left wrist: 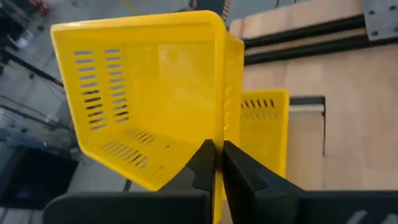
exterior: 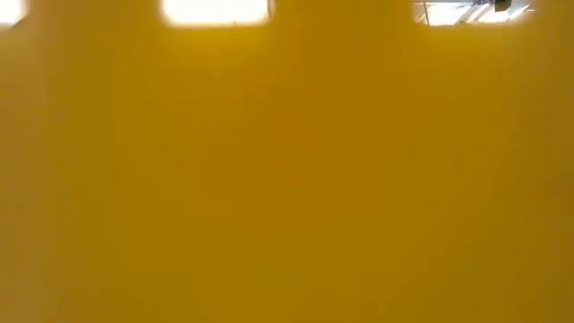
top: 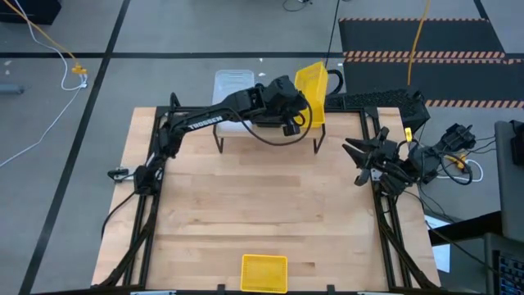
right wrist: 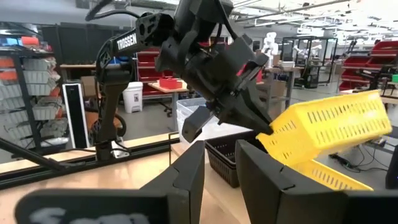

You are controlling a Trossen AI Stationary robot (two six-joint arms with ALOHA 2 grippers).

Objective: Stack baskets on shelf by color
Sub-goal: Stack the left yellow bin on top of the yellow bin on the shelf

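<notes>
My left gripper (top: 304, 105) is shut on a bright yellow perforated basket (top: 312, 88), holding it tilted above the right end of the shelf (top: 229, 131). A second yellow basket (left wrist: 264, 121) sits under it on the shelf. Next to that stand a black basket (right wrist: 222, 158) and a clear basket (top: 233, 82) toward the shelf's left end. A third yellow basket (top: 264, 273) rests at the table's near edge and fills the low view (exterior: 287, 179). My right gripper (right wrist: 219, 177) waits open at the table's right side (top: 360, 162). My left gripper pinches one side wall of the yellow basket at its rim (left wrist: 225, 134), one finger (left wrist: 202, 163) inside the basket and the other outside. The fingers come slanting down from the table's left. The basket (right wrist: 336, 124) is lifted clear and tilted above the lower yellow basket (right wrist: 323, 179).
The wooden tabletop (top: 270, 205) between the shelf and the near yellow basket is bare. The right arm's cables and a yellow connector (top: 454, 160) lie off the table's right edge. Black shelf legs (top: 219, 143) stand on the table's far part.
</notes>
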